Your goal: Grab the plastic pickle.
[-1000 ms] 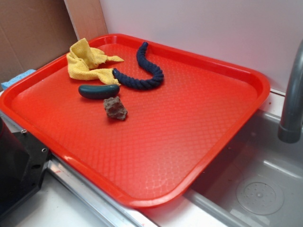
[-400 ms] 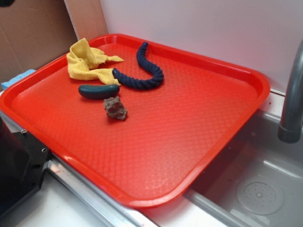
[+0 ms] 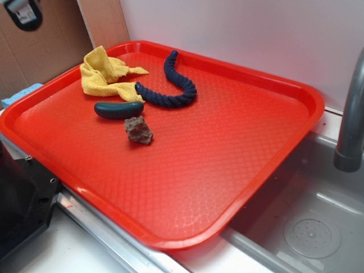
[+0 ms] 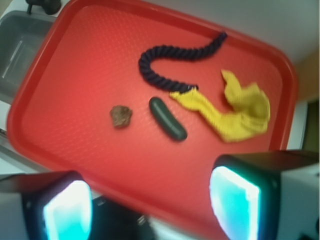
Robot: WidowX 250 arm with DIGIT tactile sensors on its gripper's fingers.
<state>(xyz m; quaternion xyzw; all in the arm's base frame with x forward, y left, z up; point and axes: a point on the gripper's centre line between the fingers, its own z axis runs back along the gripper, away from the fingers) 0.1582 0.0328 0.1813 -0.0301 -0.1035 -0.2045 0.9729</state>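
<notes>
Approach was the step in hand: the gripper hung high above the red tray, nothing between its fingers, and the plastic pickle had not been touched. In the wrist view the two fingertips stood wide apart at the bottom of the frame, jaws open. In the exterior view only a dark part of the arm showed at the top left corner.

The pickle lay flat on the tray, toward its far left corner, with a brown rock-like lump just beside it on the near side and apart from it. A dark blue rope curled behind it, and a crumpled yellow cloth sat toward the far left corner, one tail reaching down close to the pickle's right end; whether they touched could not be told.

The next move, as I judged it, called for descending over the pickle's middle with the jaws set across its short width, keeping clear of the lump and the cloth tail. The glossy skin looked likely to slip under an off-centre grip.

The tray had a dimpled texture and a raised rim. It rested over the edge of a grey sink, with a grey faucet pipe at the right, a pale wall behind and cardboard at the far left.
</notes>
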